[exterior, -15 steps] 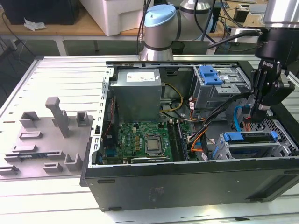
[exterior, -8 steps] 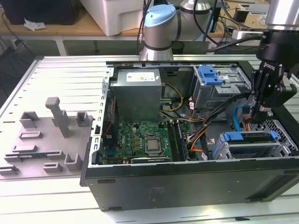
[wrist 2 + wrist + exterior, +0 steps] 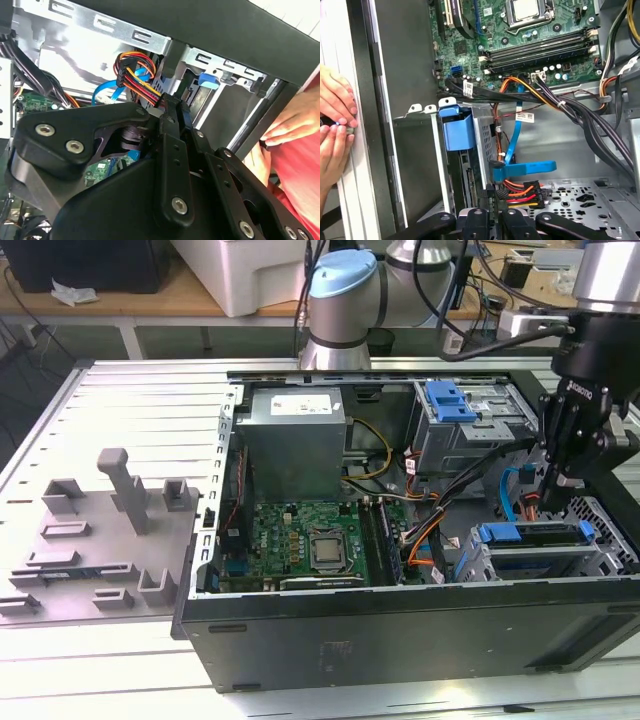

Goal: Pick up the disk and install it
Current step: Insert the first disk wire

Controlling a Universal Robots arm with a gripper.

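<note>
Case [image 3: 400, 640]: black tower laid on its side, lid off, front wall nearest, on a slatted table [image 3: 130, 410]. Exterior view, contents: motherboard [image 3: 300, 540] at centre; grey power supply [image 3: 295, 440] above it; disk [image 3: 530, 533], blue-bracketed, lying in the cage at lower right of the frame. Grey jig [image 3: 100, 540] sits on the exterior view's left, right beside the case. Gripper [image 3: 558, 490] hangs from the arm [image 3: 605, 275] at upper right, tips just above the disk; contact cannot be told. Second wrist view: gripper [image 3: 174, 107], fingers [image 3: 167, 130] drawn together, whether they pinch anything cannot be told; red, yellow and orange wires [image 3: 135, 75] just beyond the tips; disk [image 3: 207, 80] in the cage past them; hand [image 3: 295, 120] outside the case wall. First wrist view: gripper [image 3: 491, 200] near a power plug [image 3: 520, 192] and blue cable [image 3: 512, 145]; disk [image 3: 457, 131] set in its cage slot just beside; two hands [image 3: 335, 125] outside the case.
</note>
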